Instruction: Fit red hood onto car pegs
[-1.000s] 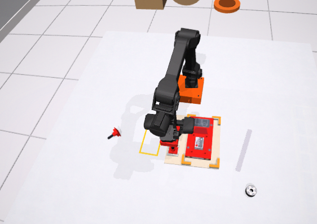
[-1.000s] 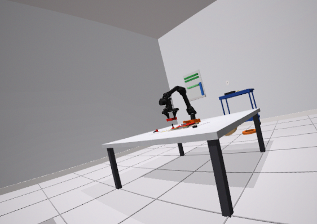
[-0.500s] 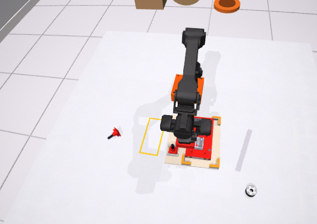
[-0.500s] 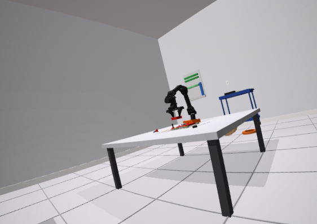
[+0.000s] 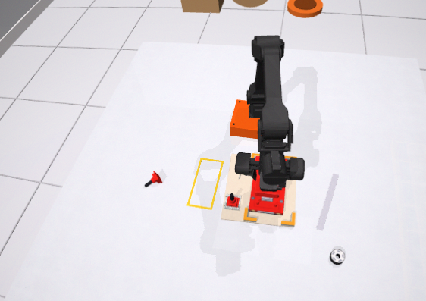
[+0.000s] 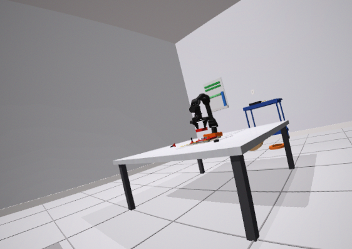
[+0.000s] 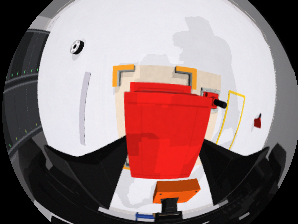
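Note:
The red hood (image 6: 201, 130) (image 7: 165, 135) is held level, as far as I can tell, in the air over the chassis, with a gap beneath it. My gripper (image 5: 270, 170) (image 6: 201, 128) (image 7: 165, 141) is shut on the hood, one finger at each side. The red chassis (image 5: 267, 207) (image 7: 161, 87) sits in the jig board (image 5: 232, 186) between orange corner brackets. In the top view its front end and a grey bit of engine block (image 5: 267, 199) show; the arm hides the rest. In the wrist view the hood covers most of the chassis. The pegs and corner holes cannot be made out.
A red block with a black knob (image 5: 232, 202) (image 7: 212, 100) stands on the board beside the chassis. A yellow outline (image 5: 200, 207) (image 7: 237, 93) and another red piece (image 5: 155, 178) (image 7: 257, 121) lie left. A lilac strip (image 5: 327, 202) and a wheel (image 5: 337, 255) (image 7: 76, 47) lie right.

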Available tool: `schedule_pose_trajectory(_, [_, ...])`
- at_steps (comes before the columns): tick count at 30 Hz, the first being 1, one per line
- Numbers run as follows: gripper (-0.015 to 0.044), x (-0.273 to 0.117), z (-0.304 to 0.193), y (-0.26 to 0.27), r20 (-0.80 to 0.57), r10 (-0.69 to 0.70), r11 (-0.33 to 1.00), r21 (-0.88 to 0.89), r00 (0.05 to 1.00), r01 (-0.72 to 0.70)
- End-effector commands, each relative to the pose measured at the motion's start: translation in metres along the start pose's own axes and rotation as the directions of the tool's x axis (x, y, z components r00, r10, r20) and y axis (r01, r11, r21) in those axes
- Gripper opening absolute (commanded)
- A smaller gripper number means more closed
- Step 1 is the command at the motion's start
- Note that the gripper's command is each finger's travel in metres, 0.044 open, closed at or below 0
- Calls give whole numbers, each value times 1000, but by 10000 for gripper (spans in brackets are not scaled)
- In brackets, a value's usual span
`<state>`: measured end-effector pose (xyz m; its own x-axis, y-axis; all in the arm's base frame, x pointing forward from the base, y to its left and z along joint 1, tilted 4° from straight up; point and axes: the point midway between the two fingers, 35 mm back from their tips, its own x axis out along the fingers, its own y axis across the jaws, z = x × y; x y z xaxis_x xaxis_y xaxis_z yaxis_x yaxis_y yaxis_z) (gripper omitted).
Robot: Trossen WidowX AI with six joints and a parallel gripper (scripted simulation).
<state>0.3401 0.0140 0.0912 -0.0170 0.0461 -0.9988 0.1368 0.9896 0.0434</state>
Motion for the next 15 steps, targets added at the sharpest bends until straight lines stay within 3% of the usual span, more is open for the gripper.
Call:
schedule_pose_trajectory(1, [0,2,-1,1,-3,4,1000,9,1000,-4])
schedule_pose_trajectory(15, [0,50,-3,2,-4,4,1000,9,1000,-4])
